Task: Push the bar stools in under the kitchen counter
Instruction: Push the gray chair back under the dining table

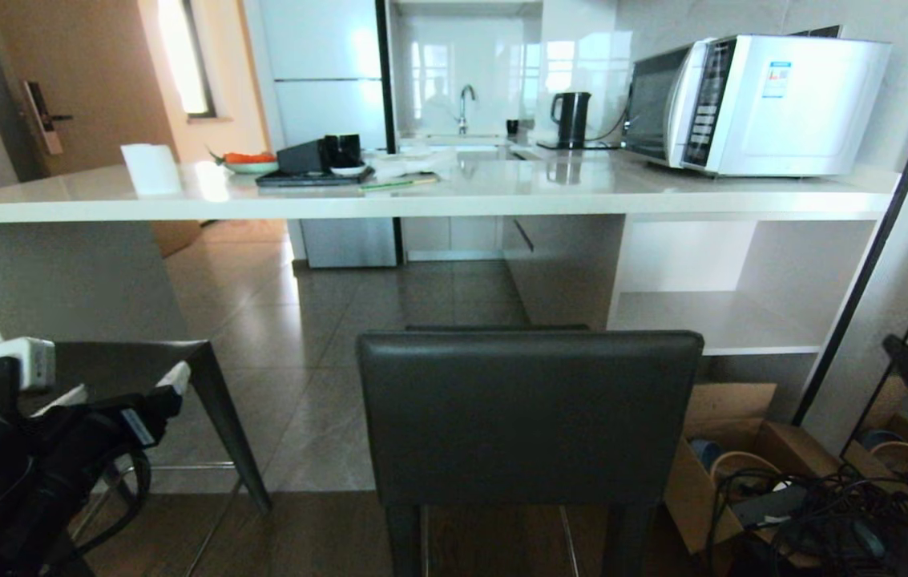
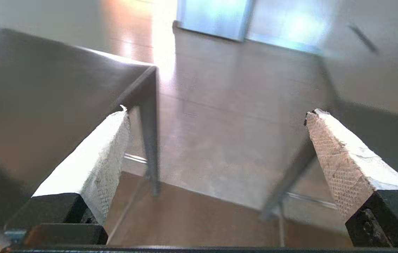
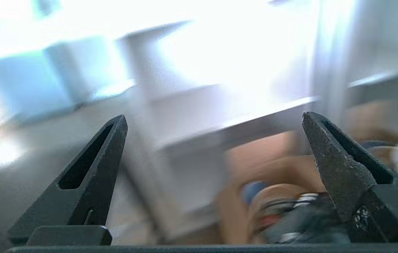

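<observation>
Head view is showing both bar stools (image 1: 530, 417) standing short of the table (image 1: 454, 200), seats not yet under it, while the left gripper (image 2: 216, 119) and right gripper (image 3: 214, 123) are holding their fingers wide and empty, probably readying a push.

The brown wood floor (image 1: 317, 336) carries two dark-grey leather bar stools: one (image 1: 530, 417) facing the long white stone-look kitchen counter (image 1: 454, 200), another (image 1: 141, 361) to its left. An open brown cardboard box (image 1: 730, 449) of tangled cables sits beside the counter's shelves.
</observation>
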You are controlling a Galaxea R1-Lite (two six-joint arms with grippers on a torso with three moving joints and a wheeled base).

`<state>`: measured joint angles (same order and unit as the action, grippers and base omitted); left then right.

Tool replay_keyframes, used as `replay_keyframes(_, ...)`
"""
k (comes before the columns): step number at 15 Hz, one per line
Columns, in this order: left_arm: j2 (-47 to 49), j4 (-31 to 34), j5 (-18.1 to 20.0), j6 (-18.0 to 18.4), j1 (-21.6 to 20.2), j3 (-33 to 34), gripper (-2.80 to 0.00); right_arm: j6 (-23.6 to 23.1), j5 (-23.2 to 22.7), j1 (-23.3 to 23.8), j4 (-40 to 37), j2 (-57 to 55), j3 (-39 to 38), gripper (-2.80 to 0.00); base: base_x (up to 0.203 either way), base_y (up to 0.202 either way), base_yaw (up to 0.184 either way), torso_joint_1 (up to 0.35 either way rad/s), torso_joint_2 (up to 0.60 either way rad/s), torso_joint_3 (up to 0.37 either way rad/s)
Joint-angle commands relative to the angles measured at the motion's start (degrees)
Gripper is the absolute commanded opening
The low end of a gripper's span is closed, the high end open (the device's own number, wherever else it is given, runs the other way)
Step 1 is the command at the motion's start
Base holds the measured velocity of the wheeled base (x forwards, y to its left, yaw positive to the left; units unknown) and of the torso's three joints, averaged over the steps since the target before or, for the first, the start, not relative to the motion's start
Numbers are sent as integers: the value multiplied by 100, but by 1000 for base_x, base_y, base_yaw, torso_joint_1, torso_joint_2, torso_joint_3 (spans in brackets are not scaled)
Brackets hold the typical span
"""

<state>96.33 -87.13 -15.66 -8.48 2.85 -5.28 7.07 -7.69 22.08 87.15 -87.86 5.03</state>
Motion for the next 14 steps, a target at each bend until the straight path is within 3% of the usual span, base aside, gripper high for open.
replay_keyframes(1, -276, -54, -381, -16, 261, 120, 0, 18, 316, -16, 51, 478, -76, 0, 0, 0, 0, 0, 0, 0)
replay_keyframes(4, -1145, -54, -551, -6, 693, 428, 0, 136, -201, -48, 32, 1459, -398, 0, 0, 0, 0, 0, 0, 0)
replay_keyframes(9, -2624, -54, -618, 165, 875, 501, 0, 830, -1845, -133, -633, 3328, -444, 0, 0, 0, 0, 0, 0, 0)
replay_keyframes(11, -3058, -54, -608, 278, 775, 501, 0, 1137, -2426, -147, -1376, 4303, -314, 0, 0, 0, 0, 0, 0, 0)
replay_keyframes(14, -3598, -54, -481, 330, 260, 511, 0, 1880, -3014, -156, -3637, 5911, 235, 0, 0, 0, 0, 0, 0, 0)
